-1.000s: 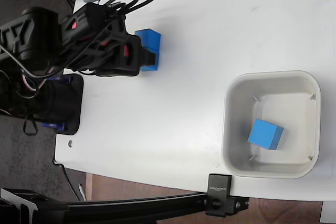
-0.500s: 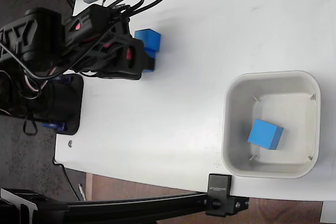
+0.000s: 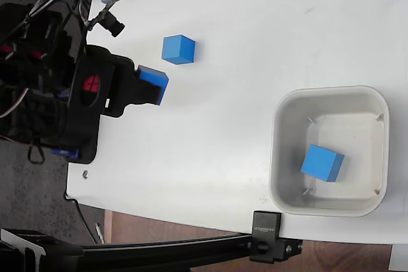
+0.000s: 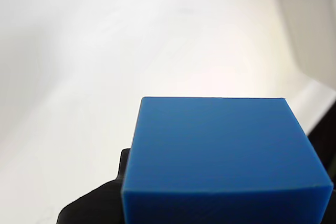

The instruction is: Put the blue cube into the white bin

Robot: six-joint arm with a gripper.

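One blue cube (image 3: 153, 83), no long axis, sits clamped in the end effector (image 3: 141, 85), faces slightly skewed to the white bin (image 3: 329, 97).

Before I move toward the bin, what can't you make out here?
- Gripper fingers: wrist view, hidden behind the held blue cube; fixed view, they merge with the black arm.
- White bin: wrist view, blurred and cut off at the right edge.
- Arm: fixed view, cut off at the left edge.

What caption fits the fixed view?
Gripper holds a blue cube; one on the table, another in the white bin.
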